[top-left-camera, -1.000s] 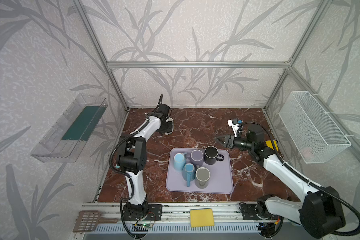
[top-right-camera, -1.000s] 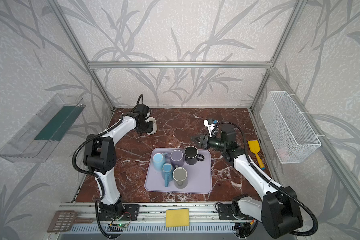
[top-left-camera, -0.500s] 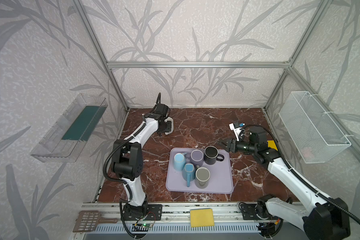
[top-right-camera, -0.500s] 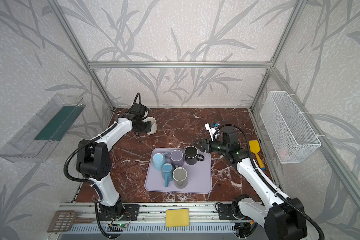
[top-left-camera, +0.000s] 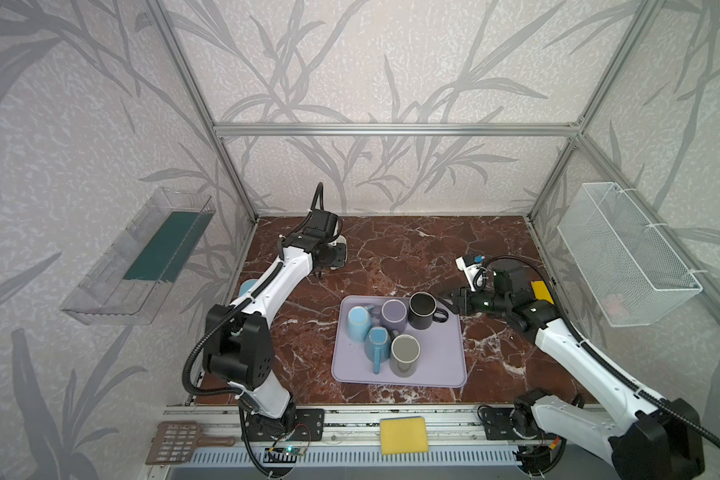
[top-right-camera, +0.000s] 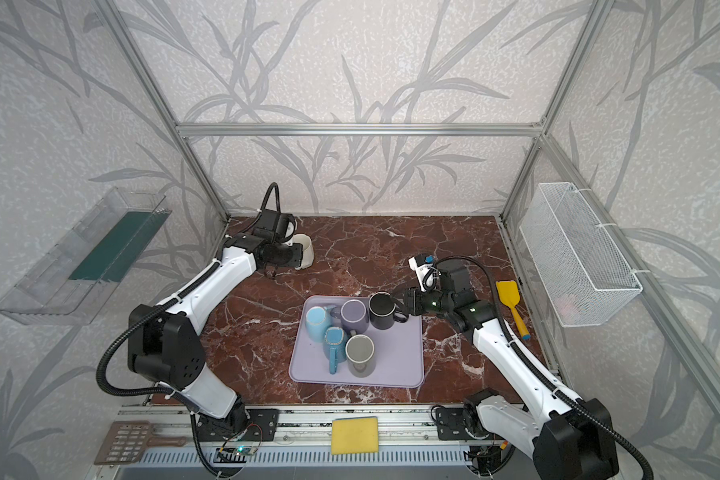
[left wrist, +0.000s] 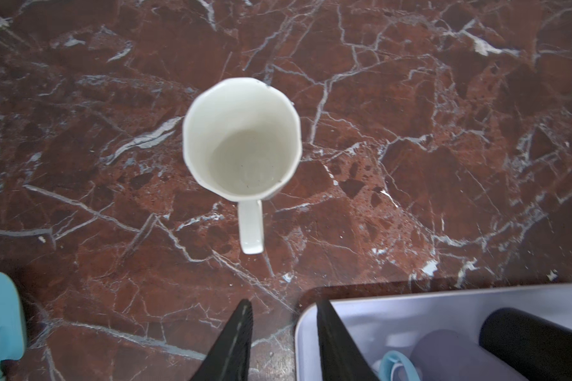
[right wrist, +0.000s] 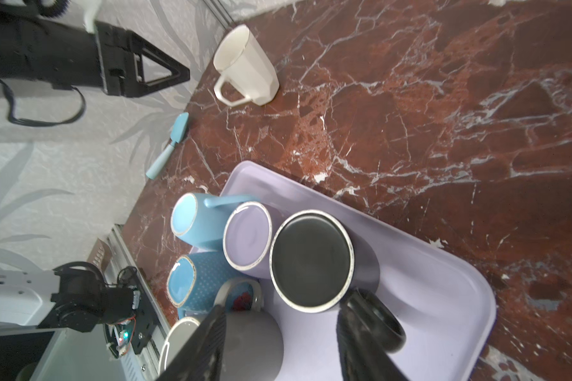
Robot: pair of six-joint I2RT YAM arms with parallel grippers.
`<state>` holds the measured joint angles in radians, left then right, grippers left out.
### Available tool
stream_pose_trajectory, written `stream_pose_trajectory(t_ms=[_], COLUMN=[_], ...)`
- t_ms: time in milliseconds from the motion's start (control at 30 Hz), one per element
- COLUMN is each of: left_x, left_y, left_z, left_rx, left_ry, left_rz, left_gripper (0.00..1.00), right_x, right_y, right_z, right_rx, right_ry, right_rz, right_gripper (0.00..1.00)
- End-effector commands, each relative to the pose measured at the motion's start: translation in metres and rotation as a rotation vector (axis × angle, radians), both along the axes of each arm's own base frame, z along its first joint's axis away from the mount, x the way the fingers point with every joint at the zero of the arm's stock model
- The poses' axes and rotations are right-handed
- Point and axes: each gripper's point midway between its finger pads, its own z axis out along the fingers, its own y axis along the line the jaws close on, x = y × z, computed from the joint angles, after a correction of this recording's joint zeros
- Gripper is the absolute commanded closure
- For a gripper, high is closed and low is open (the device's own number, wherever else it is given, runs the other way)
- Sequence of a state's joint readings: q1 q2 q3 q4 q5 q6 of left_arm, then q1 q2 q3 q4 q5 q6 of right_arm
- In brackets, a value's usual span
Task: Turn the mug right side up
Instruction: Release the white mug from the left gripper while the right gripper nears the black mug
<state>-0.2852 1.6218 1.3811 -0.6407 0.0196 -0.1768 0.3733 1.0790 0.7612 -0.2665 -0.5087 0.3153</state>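
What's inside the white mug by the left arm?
The white mug looks empty: its pale bottom shows bare in the left wrist view. Its handle-side inner wall is hidden by the rim.

Six mugs in all; five are on the one tray (top-left-camera: 441, 357): one pale blue mug (top-left-camera: 358, 322), one lilac mug (top-left-camera: 393, 313), one black mug (top-left-camera: 421, 309), one dotted blue mug (top-left-camera: 377, 343), one grey mug (top-left-camera: 404, 353); one white mug (top-right-camera: 305, 253) is on the bench (top-left-camera: 412, 249); two scoops, a pale blue scoop (right wrist: 180, 127) and a yellow scoop (top-right-camera: 508, 291); one sponge (top-left-camera: 404, 436); one brown spatula (top-left-camera: 175, 442); one wire basket (top-left-camera: 624, 257); one clear bin (top-left-camera: 142, 257); two arms, a left arm (top-left-camera: 275, 282) and a right arm (top-left-camera: 578, 353).
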Motion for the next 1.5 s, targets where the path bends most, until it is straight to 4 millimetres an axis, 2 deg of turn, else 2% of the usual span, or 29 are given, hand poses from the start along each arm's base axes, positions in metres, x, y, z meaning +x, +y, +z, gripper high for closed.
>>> stream_pose_trajectory(t_ms=[0, 267, 433, 600, 833, 1033, 1467], left_x=[-0.017, -0.052, -0.076, -0.09, -0.093, -0.096, -0.101], left_y=[-0.01, -0.015, -0.011, -0.002, -0.001, 0.001, 0.007], left_z=[0.004, 0.006, 0.011, 0.014, 0.019, 0.011, 0.017], left_rx=[-0.04, -0.098, -0.153, -0.165, -0.166, -0.14, -0.108], left_ry=[-0.004, -0.022, -0.047, -0.091, -0.109, -0.084, -0.101], left_rz=[-0.032, -0.031, -0.015, 0.015, 0.011, 0.004, -0.006], left_gripper=[0.63, 0.63, 0.63, 0.61, 0.6, 0.6, 0.6], right_x=[-0.004, -0.007, -0.005, -0.003, -0.001, -0.001, -0.004], right_y=[-0.006, -0.003, -0.003, -0.003, 0.002, 0.009, 0.017], right_z=[-0.022, -0.046, -0.055, -0.062, -0.069, -0.07, -0.078], right_rx=[-0.124, -0.279, -0.325, -0.36, -0.376, -0.371, -0.353], right_ry=[0.013, 0.015, 0.015, 0.015, 0.009, -0.011, 0.026], right_rz=[-0.013, -0.01, -0.004, 0.012, 0.059, 0.109, 0.162], right_gripper=[0.45, 0.44, 0.38, 0.3, 0.23, 0.2, 0.23])
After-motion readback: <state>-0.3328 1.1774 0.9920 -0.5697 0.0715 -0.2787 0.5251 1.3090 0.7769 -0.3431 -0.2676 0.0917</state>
